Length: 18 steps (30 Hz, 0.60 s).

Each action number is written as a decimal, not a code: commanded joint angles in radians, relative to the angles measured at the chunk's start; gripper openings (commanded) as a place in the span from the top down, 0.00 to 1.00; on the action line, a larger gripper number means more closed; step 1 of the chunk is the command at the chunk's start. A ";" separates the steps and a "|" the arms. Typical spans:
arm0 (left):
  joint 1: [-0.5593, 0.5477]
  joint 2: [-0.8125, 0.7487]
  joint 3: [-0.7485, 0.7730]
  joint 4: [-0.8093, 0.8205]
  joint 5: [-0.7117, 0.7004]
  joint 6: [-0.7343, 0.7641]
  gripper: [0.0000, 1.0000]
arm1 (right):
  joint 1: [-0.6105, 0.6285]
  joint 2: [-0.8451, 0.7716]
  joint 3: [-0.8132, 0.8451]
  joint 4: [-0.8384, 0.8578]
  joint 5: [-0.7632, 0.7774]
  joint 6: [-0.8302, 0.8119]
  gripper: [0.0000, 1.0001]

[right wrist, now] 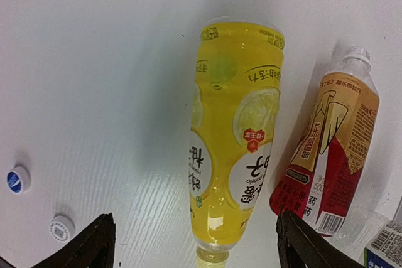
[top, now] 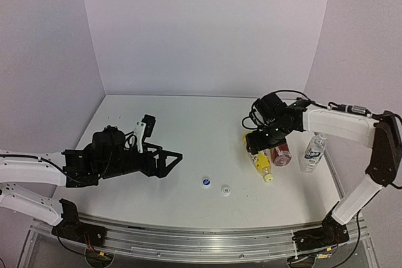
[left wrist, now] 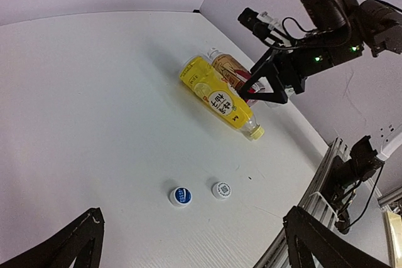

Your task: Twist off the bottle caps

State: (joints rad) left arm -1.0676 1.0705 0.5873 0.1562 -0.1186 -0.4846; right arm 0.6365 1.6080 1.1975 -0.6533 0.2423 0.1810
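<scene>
Caps lie loose at the table's [top: 163, 117] 6 o'clock: a blue cap [top: 205, 182] with a white mark, a white cap [top: 225, 189] with a square code. At 9 o'clock the left gripper [left wrist: 198, 246] gapes wide, empty. At 4 o'clock the yellow bottle [right wrist: 235, 142] lies capped, showing lemon slices, a red heart badge and Chinese characters; the right gripper [right wrist: 198, 240] hangs over it, jaws spread clear of it. Beside it lies the amber bottle [right wrist: 330, 149], red-beige label reading "500" among Chinese writing. At 3 o'clock stands the clear bottle [top: 313, 150], print unreadable.
</scene>
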 commanded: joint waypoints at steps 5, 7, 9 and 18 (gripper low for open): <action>-0.002 -0.029 0.002 0.000 -0.038 -0.050 0.00 | -0.001 0.199 0.093 -0.014 0.135 0.007 0.21; -0.002 -0.034 0.002 -0.002 -0.040 -0.057 0.00 | -0.002 0.239 0.100 -0.006 0.128 0.006 0.22; -0.001 -0.038 0.001 -0.007 -0.044 -0.066 0.00 | -0.004 0.276 0.101 0.008 0.135 0.008 0.23; -0.002 -0.052 -0.002 -0.022 -0.074 -0.114 0.00 | -0.016 0.298 0.035 0.072 0.144 0.056 0.42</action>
State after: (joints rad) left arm -1.0676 1.0477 0.5865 0.1539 -0.1595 -0.5628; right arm 0.6261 1.9244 1.2547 -0.6209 0.3684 0.2138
